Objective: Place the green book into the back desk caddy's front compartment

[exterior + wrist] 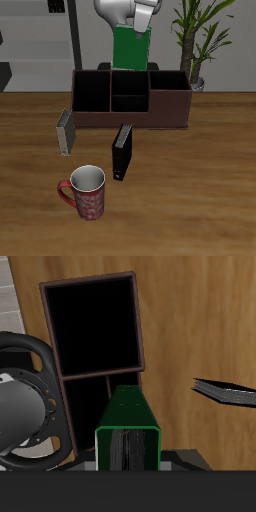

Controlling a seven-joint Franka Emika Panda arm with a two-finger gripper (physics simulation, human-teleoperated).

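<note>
My gripper point(133, 27) is shut on the top of the green book point(130, 48), which hangs upright over the middle of the back desk caddy point(160, 112), its lower edge just above the caddy's rear rim. The caddy is a long reddish-brown box with black inner walls. Its divided middle section has two small cells, and the front compartment point(128, 101) is the one nearer the table's front edge. In the wrist view the green book point(128, 421) points down from the gripper point(128, 456) toward the caddy point(142, 318), with a wide black bay point(95, 326) beyond it.
A black book point(122, 152) stands upright in front of the caddy. A grey book point(65, 131) stands beside the caddy's end, and also shows as the grey book point(226, 392). A red mug point(86, 192) sits near the table's front edge. A potted plant point(196, 40) stands behind the caddy's other end.
</note>
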